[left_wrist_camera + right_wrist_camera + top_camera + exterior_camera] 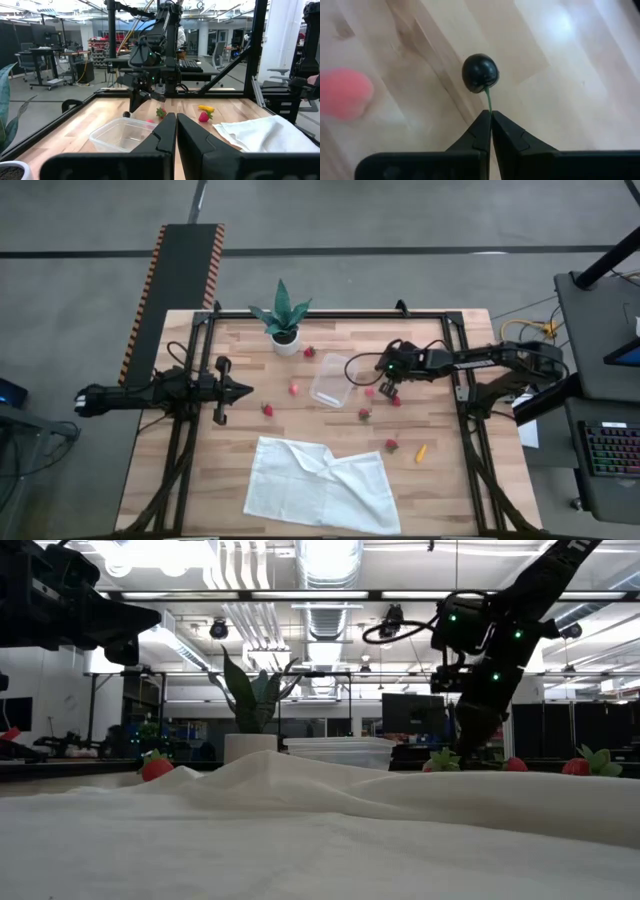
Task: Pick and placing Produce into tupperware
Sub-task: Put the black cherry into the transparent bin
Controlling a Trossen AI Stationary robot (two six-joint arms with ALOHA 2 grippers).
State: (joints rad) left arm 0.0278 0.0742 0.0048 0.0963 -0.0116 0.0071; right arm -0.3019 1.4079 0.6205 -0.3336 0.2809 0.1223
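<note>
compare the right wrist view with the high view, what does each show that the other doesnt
Only the right wrist view: the right gripper shut on the thin green stem of a dark berry.
Only the high view: the clear container, white cloth, potted plant and the waiting left gripper.
Both: the wooden table and a pink fruit beside the gripper.

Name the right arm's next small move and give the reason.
Probably lift straight up a little, then carry toward the tupperware. The right end effector is shut on the green stem of the dark berry, which lies just beside the container on its right. The left end effector waits shut, apart.
</note>
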